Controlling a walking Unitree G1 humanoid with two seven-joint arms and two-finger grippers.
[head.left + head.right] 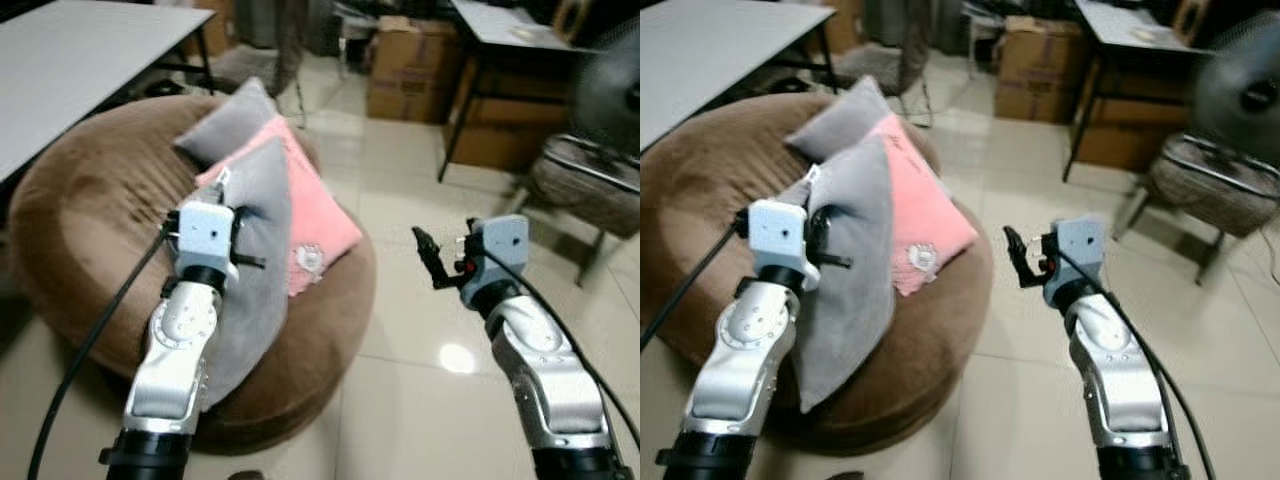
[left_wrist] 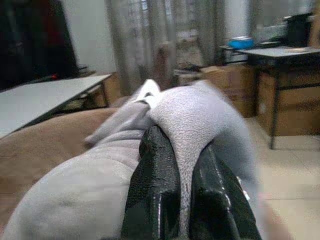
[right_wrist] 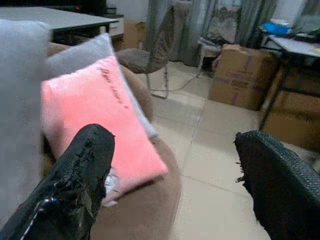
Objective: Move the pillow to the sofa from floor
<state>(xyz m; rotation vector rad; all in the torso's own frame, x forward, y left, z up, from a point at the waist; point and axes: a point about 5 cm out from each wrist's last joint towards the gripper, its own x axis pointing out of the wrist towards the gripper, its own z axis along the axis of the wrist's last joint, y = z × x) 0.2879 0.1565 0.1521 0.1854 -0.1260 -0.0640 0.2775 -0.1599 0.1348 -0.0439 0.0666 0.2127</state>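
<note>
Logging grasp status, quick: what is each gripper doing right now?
Left gripper: shut on the grey pillow.
Right gripper: open, holding nothing.

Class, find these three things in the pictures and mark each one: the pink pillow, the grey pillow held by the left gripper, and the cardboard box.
pink pillow (image 1: 322, 222), left eye view, middle of its face
grey pillow (image 1: 262, 240), left eye view, its upper half
cardboard box (image 1: 408, 70), left eye view, its front side

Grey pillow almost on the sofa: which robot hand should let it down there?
Probably the left hand: its fingers already pinch the grey pillow over the brown sofa. The right hand hangs open above the floor, holding nothing.
</note>
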